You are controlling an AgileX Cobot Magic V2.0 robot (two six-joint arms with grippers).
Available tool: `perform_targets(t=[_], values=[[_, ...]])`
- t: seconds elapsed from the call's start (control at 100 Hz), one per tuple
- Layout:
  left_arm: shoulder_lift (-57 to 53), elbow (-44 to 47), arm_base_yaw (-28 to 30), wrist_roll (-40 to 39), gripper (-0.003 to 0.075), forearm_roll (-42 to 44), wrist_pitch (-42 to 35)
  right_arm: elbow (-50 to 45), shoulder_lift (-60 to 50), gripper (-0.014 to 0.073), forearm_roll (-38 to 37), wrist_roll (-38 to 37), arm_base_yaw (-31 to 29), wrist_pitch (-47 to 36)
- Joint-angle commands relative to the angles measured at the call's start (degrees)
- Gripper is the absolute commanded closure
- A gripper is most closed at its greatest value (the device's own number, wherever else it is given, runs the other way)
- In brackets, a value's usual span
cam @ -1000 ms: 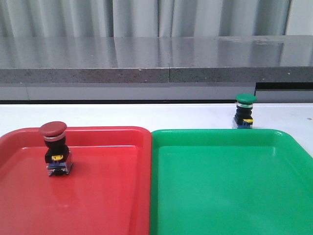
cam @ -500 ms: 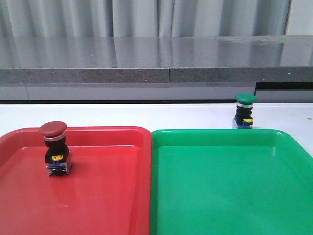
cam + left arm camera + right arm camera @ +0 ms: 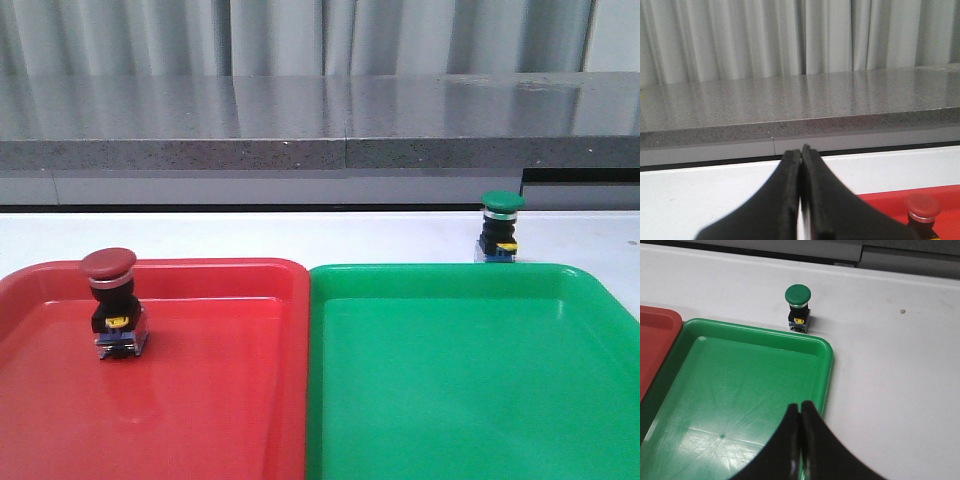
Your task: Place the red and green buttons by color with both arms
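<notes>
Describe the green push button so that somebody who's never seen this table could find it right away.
Find the big green tray on the white table, beside the red tray. Just past its far rim, near the right corner, the green button stands upright on the tabletop. Unlike the red button, which stands inside its tray, this one is outside any tray.

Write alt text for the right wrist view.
A green button stands upright on the white table, just beyond the far rim of an empty green tray. The shut right gripper hangs over the tray's near part.

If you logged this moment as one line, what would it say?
red button: upright in red tray | green button: on table behind green tray | left gripper: shut, empty | right gripper: shut, empty
</notes>
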State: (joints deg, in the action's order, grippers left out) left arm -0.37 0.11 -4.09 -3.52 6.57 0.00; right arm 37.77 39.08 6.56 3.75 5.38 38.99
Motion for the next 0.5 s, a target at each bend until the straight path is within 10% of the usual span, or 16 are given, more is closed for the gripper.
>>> perform_targets(t=[0.0, 0.19, 0.49], values=[[-1.8, 2.3, 0.1, -0.6, 0.0739, -0.1, -4.2, 2.0, 0.2, 0.0473, 0.6, 0.1, -0.2, -2.6], [-1.8, 2.3, 0.1, -0.6, 0.0739, -0.1, -4.2, 2.0, 0.2, -0.0036, 0.6, 0.1, -0.2, -1.7], [-1.8, 2.3, 0.1, -0.6, 0.0739, -0.1, -4.2, 2.1, 0.2, 0.0003, 5.2, 0.1, -0.2, -7.9]])
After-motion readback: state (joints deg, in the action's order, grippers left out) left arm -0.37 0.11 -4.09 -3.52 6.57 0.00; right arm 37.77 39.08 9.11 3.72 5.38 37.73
